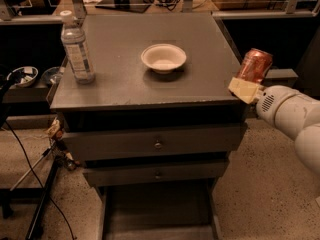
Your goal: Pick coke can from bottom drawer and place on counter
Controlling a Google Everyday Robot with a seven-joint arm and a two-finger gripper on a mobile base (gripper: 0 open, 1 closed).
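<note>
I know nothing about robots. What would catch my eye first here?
The robot's gripper holds a small red aluminium coke can, tilted, at the right edge of the flat grey counter. On the counter stand a white bowl and a clear plastic water bottle.

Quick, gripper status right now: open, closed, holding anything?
The gripper is closed on the coke can, holding it tilted in the air just off the right edge of the counter.

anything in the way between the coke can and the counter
Nothing visible does. The gripper holds the coke can just off the right edge of the counter, and the surface beside it is bare. The bowl sits mid-counter and the water bottle at far left, both well away.
</note>
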